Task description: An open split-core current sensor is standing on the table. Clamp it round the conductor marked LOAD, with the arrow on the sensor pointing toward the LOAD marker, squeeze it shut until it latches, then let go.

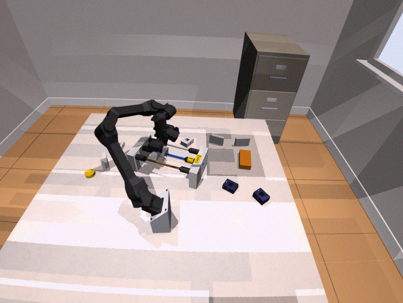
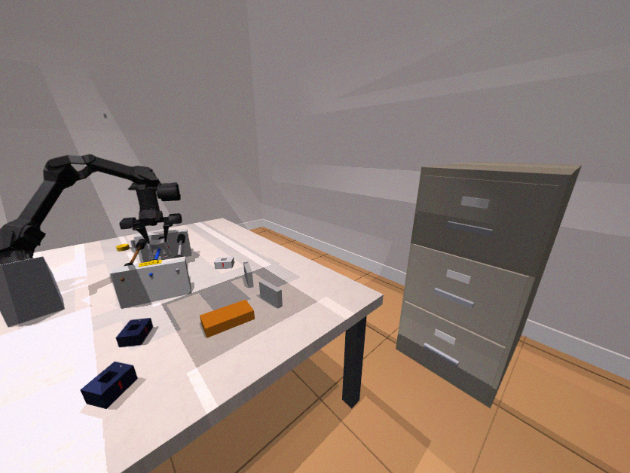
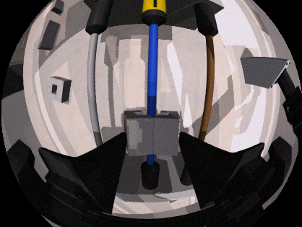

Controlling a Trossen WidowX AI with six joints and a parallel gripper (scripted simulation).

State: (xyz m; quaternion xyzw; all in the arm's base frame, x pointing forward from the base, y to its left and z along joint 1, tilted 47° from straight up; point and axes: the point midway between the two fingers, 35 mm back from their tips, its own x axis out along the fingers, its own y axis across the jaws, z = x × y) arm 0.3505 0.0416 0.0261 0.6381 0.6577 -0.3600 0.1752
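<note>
The grey split-core sensor point(image 1: 161, 155) point(image 3: 141, 136) sits round the blue conductor point(image 1: 174, 157) point(image 2: 157, 254) point(image 3: 153, 61), near its far end. Its two halves look together in the wrist view, with a thin seam; whether it is latched cannot be told. A red mark shows on one side, but its arrow direction is not readable. My gripper point(image 1: 161, 152) point(image 2: 156, 241) point(image 3: 153, 136) is shut on the sensor, one finger on each side. The yellow marker sleeve point(image 1: 190, 159) point(image 3: 154, 5) is on the blue conductor's near end, beside a yellow label point(image 1: 197, 158) point(image 2: 150, 263).
A brown conductor point(image 1: 162, 163) point(image 3: 209, 72) and a grey one point(image 3: 92, 69) flank the blue. End blocks point(image 1: 194, 177) point(image 2: 152, 287) hold them. A white sensor point(image 1: 187, 142) point(image 2: 224, 262), two dark blue sensors point(image 1: 230, 185) point(image 1: 261, 196), an orange block point(image 1: 245, 159) and a yellow disc point(image 1: 89, 173) stand around.
</note>
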